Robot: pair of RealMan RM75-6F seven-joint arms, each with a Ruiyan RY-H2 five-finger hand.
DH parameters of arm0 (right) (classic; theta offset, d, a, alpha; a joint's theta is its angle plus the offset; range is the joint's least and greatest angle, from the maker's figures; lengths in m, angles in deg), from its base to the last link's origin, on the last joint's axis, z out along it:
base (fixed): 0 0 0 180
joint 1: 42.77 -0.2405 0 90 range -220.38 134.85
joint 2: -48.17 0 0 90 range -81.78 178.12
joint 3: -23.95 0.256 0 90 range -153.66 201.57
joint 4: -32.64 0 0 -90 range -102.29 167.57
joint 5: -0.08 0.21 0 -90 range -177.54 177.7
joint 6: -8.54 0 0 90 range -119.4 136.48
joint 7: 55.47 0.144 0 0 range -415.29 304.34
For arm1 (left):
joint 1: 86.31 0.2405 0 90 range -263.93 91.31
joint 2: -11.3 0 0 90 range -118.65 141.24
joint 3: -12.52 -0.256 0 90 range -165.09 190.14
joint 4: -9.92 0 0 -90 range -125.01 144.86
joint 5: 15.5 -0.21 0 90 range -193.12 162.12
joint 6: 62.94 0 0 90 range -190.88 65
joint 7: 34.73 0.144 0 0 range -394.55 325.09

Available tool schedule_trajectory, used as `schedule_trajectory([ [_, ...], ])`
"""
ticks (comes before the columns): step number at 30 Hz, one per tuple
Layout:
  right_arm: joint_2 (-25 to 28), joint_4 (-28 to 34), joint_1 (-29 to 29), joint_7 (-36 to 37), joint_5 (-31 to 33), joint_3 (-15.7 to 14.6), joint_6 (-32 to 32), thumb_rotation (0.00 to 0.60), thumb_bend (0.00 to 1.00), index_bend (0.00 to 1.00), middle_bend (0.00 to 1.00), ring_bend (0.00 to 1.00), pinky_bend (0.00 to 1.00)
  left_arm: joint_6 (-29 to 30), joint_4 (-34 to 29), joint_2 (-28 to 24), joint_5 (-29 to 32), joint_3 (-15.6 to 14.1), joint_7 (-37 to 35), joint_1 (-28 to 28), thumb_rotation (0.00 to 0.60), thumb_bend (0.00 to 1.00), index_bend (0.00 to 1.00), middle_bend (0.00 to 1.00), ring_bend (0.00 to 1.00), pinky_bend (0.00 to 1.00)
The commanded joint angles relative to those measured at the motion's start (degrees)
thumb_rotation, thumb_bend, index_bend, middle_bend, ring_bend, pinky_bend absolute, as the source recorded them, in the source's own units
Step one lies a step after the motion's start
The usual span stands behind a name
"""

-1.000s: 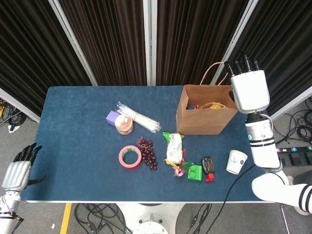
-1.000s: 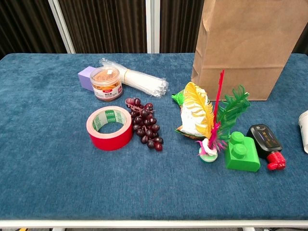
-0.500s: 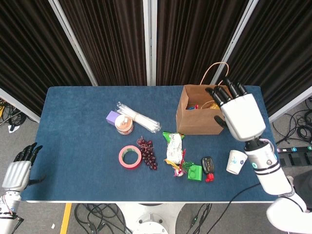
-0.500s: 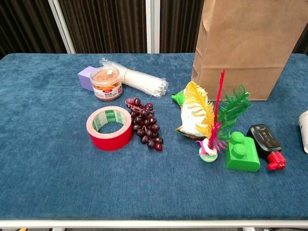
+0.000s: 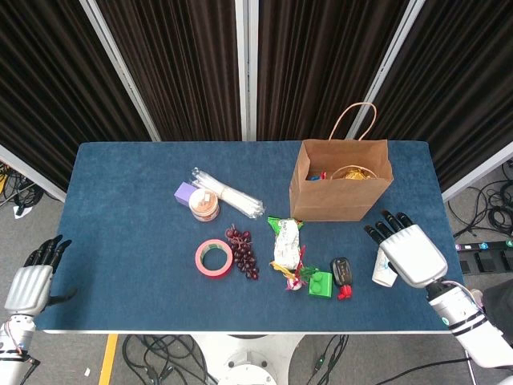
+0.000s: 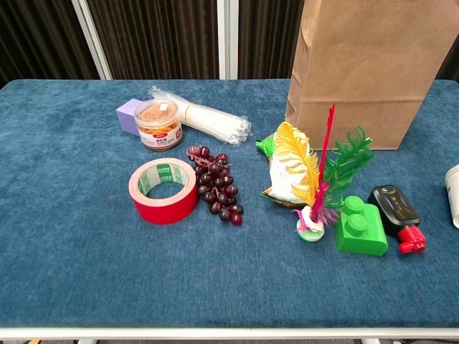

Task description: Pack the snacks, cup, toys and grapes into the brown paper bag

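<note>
The brown paper bag (image 5: 341,183) (image 6: 373,72) stands open at the back right with a few items inside. In front of it lie a snack packet (image 5: 286,242) (image 6: 283,179), dark grapes (image 5: 242,250) (image 6: 217,192), a feather toy (image 5: 295,274) (image 6: 315,179), a green block (image 5: 321,284) (image 6: 361,226) and a black-and-red toy (image 5: 342,273) (image 6: 394,206). My right hand (image 5: 409,253), fingers spread and holding nothing, hovers over the white paper cup (image 5: 381,274) (image 6: 453,192) and hides part of it. My left hand (image 5: 32,281) hangs open off the table's front left corner.
A roll of red tape (image 5: 213,257) (image 6: 163,190) lies left of the grapes. Behind it are a snack jar (image 5: 203,206) (image 6: 157,123), a purple block (image 5: 185,192) and a pack of straws (image 5: 230,196) (image 6: 204,118). The table's front edge (image 5: 240,329) runs just below the objects.
My right hand has dropped from above the bag's right rim, forward and down, to the cup near the front right. Left hand and objects have not moved.
</note>
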Motion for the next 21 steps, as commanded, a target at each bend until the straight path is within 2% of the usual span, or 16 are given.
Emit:
schedule_trajectory([
  [1, -0.20, -3.15, 0.10, 0.22, -0.41, -1.45, -3.32, 0.600, 0.00, 0.25, 0.34, 0.17, 0.29, 0.00, -0.04, 0.00, 0.07, 0.03, 0.01, 0.01, 0.600, 0.23, 0.14, 0.13, 0.03, 0.17],
  [9, -1.94, -7.76, -1.14, -4.01, 1.18, -3.38, -11.94, 0.600, 0.00, 0.21, 0.28, 0.11, 0.24, 0.03, 0.21, 0.21, -0.01, 0.02, 0.34, -0.04, 0.600, 0.23, 0.14, 0.13, 0.03, 0.17],
  [14, -5.11, -10.99, -1.55, -7.30, 2.68, -2.94, -13.94, 0.600, 0.00, 0.17, 0.25, 0.08, 0.22, 0.47, 1.07, 0.47, -0.47, -0.24, 0.59, 0.13, 0.600, 0.22, 0.14, 0.13, 0.03, 0.17],
  [21, -9.66, -17.78, -2.66, -7.50, 1.50, -3.66, -17.08, 0.600, 0.00, 0.12, 0.20, 0.05, 0.19, 0.86, 1.71, 0.44, -0.48, -0.10, -0.24, 0.29, 0.600, 0.23, 0.14, 0.13, 0.03, 0.17],
])
